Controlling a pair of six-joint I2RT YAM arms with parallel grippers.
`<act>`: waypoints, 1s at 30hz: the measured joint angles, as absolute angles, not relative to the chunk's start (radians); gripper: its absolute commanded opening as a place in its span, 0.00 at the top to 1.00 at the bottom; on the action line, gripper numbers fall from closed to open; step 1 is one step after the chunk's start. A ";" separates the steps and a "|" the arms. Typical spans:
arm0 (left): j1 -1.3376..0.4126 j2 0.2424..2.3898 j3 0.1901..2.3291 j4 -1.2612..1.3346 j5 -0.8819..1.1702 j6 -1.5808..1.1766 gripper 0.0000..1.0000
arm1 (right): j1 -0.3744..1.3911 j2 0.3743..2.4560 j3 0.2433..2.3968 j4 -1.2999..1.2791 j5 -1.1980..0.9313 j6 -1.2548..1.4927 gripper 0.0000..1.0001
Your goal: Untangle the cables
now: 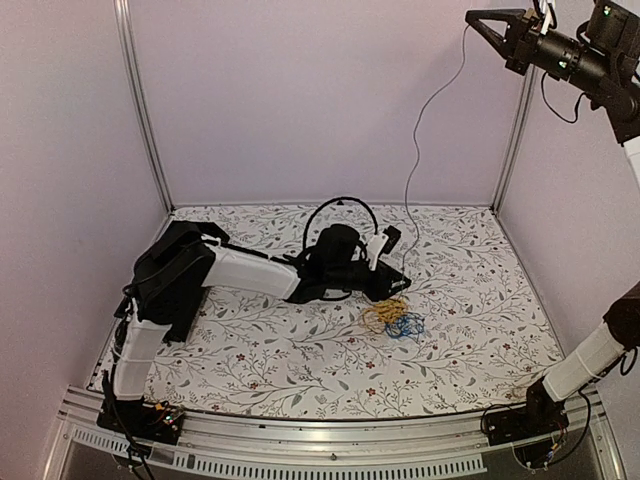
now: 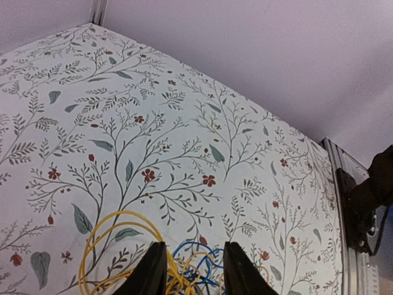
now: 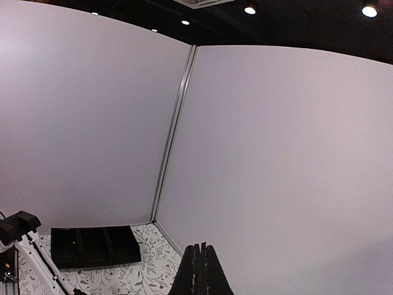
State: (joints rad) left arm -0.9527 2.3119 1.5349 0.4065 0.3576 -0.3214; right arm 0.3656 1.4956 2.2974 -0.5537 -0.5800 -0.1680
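The cables lie in a small tangle (image 1: 392, 318) on the floral table, right of centre, with yellow loops (image 2: 116, 220) and blue strands (image 2: 184, 248) wound together. My left gripper (image 2: 193, 244) is low over the tangle and open, its fingers above and clear of the knot. A grey cable (image 1: 430, 110) rises from the table up to my right gripper (image 1: 472, 17). That gripper is raised high at the top right and is shut on the cable's end. In the right wrist view the right gripper (image 3: 201, 247) points at the wall, and the cable does not show there.
Pale walls and aluminium posts (image 1: 515, 120) enclose the floral table (image 1: 480, 300). A black compartmented tray (image 3: 92, 246) lies by a wall corner in the right wrist view. The right arm's base (image 2: 368, 203) stands at the table edge.
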 measured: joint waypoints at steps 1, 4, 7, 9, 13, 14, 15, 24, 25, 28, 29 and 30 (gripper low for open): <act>-0.952 2.284 1.535 0.400 0.355 -0.316 0.57 | 0.366 1.501 2.286 -0.553 -0.575 -0.169 1.00; -0.952 2.194 1.535 0.384 0.345 -0.304 0.50 | 0.366 1.517 2.264 -0.545 -0.567 -0.170 1.00; -0.951 2.115 1.535 0.356 0.318 -0.296 0.46 | 0.366 1.528 2.240 -0.533 -0.567 -0.171 1.00; -0.948 2.068 1.523 0.335 0.299 -0.291 0.46 | 0.366 1.536 2.226 -0.524 -0.567 -0.170 1.00; -0.934 2.004 1.496 0.242 0.226 -0.279 0.45 | 0.366 1.567 2.212 -0.506 -0.573 -0.161 1.00; -0.929 1.995 1.488 0.219 0.206 -0.276 0.45 | 0.366 1.576 2.212 -0.503 -0.575 -0.159 1.00; -0.923 1.986 1.479 0.196 0.186 -0.272 0.45 | 0.366 1.587 2.212 -0.498 -0.577 -0.155 1.00; -0.852 1.789 1.328 0.092 0.120 -0.215 0.27 | 0.386 1.688 2.212 -0.486 -0.590 -0.132 1.00; -0.852 1.770 1.330 0.099 0.121 -0.206 0.26 | 0.390 1.696 2.212 -0.486 -0.591 -0.131 1.00; -0.853 1.741 1.383 0.100 0.125 -0.194 0.25 | 0.410 1.722 2.212 -0.486 -0.601 -0.128 1.00; -0.853 1.741 1.405 0.101 0.127 -0.194 0.24 | 0.416 1.731 2.212 -0.486 -0.606 -0.126 1.00; -0.853 1.742 1.421 0.103 0.130 -0.194 0.23 | 0.421 1.739 2.212 -0.485 -0.611 -0.122 1.00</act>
